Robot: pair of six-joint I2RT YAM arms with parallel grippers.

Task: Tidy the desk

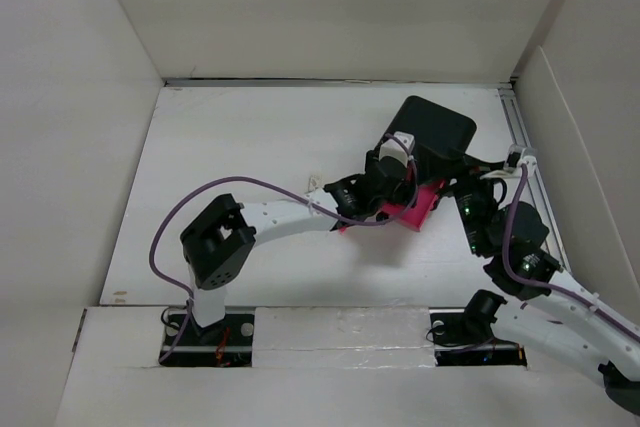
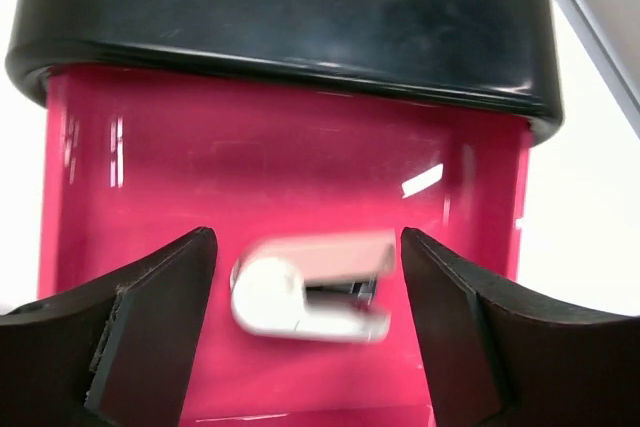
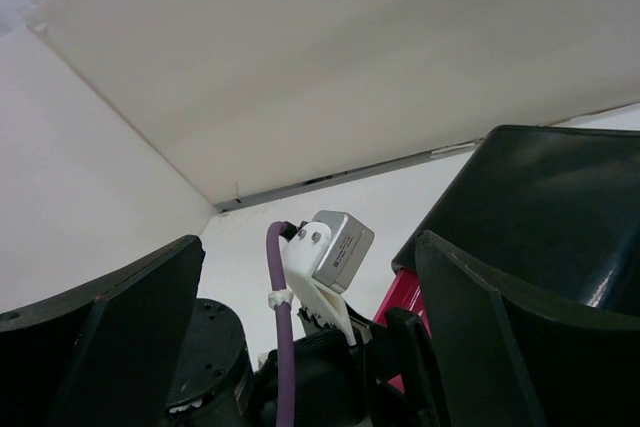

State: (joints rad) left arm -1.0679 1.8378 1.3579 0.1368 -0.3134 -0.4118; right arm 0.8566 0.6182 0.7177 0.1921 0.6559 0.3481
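The white desk (image 1: 260,147) carries a small black cabinet (image 1: 432,127) at the back right, with its pink drawer (image 1: 415,209) pulled open. My left gripper (image 1: 388,187) hangs over the drawer. In the left wrist view it (image 2: 305,237) is open, and a small white stapler (image 2: 300,297) shows blurred inside the drawer (image 2: 280,157), between the fingers and touching neither. My right gripper (image 1: 470,209) sits beside the cabinet's right front. In the right wrist view it (image 3: 310,242) is open and empty, facing the left wrist.
White walls enclose the desk on three sides. A metal rail (image 1: 522,137) runs along the right edge next to the cabinet. The left arm's purple cable (image 1: 200,197) arcs over the middle. The cabinet (image 3: 540,197) stands close to my right finger.
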